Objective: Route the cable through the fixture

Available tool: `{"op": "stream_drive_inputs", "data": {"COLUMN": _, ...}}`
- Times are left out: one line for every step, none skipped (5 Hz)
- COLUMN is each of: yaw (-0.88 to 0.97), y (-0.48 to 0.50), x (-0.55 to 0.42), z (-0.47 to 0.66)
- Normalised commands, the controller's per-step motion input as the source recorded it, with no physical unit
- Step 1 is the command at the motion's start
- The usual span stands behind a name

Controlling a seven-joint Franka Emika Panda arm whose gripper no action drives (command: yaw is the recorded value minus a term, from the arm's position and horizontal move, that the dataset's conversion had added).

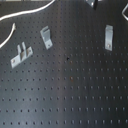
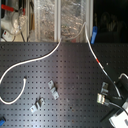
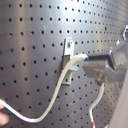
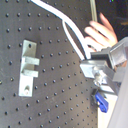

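The fixture [image 3: 67,54] is a slim upright silver clip on the black perforated board; it also shows in the second wrist view [image 4: 28,67] and at the first exterior view's right [image 1: 108,37]. My gripper [image 3: 93,68] is shut on the white cable [image 3: 64,82] near its end, just beside the clip. The cable's tip touches or overlaps the clip's edge in the first wrist view. From the gripper [image 4: 93,66] the cable [image 4: 65,25] runs away across the board. In the second exterior view the cable [image 2: 30,62] loops widely across the board towards the gripper [image 2: 107,96].
A flat-based bracket with two prongs [image 1: 20,54] and a bent angled bracket [image 1: 46,36] stand at the first exterior view's left. A person's hand [image 4: 101,32] is close behind the gripper. Clear bins [image 2: 60,17] line the board's far edge in the second exterior view.
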Motion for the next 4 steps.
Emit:
{"op": "stream_drive_inputs", "data": {"yaw": 0.00, "y": -0.009, "x": 0.007, "z": 0.00}}
{"op": "stream_drive_inputs", "data": {"yaw": 0.17, "y": 0.353, "x": -0.154, "z": 0.09}}
{"op": "stream_drive_inputs", "data": {"yaw": 0.46, "y": 0.341, "x": -0.003, "z": 0.28}}
{"op": "stream_drive_inputs", "data": {"yaw": 0.06, "y": 0.252, "x": 0.429, "z": 0.48}}
